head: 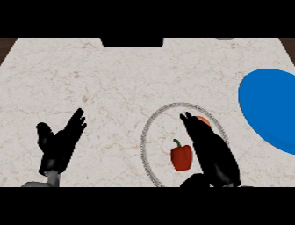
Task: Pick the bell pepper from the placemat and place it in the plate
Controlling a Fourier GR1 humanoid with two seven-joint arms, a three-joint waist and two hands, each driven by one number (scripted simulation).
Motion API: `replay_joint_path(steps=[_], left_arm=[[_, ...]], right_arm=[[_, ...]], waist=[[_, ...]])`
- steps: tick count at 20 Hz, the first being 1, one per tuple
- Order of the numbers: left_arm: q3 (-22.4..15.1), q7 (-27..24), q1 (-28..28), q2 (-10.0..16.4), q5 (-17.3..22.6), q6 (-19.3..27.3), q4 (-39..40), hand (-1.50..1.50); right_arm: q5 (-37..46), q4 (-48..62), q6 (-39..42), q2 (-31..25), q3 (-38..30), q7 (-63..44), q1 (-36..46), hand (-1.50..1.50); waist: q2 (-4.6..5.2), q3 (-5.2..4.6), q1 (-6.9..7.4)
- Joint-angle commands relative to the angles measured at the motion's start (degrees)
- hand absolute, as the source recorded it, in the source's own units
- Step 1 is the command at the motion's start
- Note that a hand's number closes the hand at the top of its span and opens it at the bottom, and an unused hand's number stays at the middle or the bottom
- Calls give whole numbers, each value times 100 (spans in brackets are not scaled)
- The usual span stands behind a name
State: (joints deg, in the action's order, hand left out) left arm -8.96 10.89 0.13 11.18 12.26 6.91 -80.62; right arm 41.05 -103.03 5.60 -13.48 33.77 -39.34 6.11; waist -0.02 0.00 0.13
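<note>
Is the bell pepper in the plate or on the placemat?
On the placemat: the bell pepper lies inside the placemat's grey rim, clear of the blue plate.

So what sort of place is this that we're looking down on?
Most likely a kitchen. The surface is a pale, veined stone-look counter. A red bell pepper lies on a grey-rimmed round mat, and a blue plate sits at the right.
</note>
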Motion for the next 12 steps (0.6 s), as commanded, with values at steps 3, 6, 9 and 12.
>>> replay_joint_path(steps=[3,6,9,12], left_arm=[[-214,-47,318,-369,-300,113,-270,0],[130,306,-398,-225,-277,92,64,0],[196,32,-130,-186,-278,-123,202,0],[126,169,123,-333,-463,-34,-235,0]], right_arm=[[580,-385,237,206,346,-303,-443,-150],[810,624,276,467,-41,-231,234,-150],[1087,687,-140,154,39,237,-409,-150],[1218,773,302,595,-116,2,-80,-150]], waist=[[-7,0,-17],[4,0,-5],[1,0,-23],[-1,0,-6]])
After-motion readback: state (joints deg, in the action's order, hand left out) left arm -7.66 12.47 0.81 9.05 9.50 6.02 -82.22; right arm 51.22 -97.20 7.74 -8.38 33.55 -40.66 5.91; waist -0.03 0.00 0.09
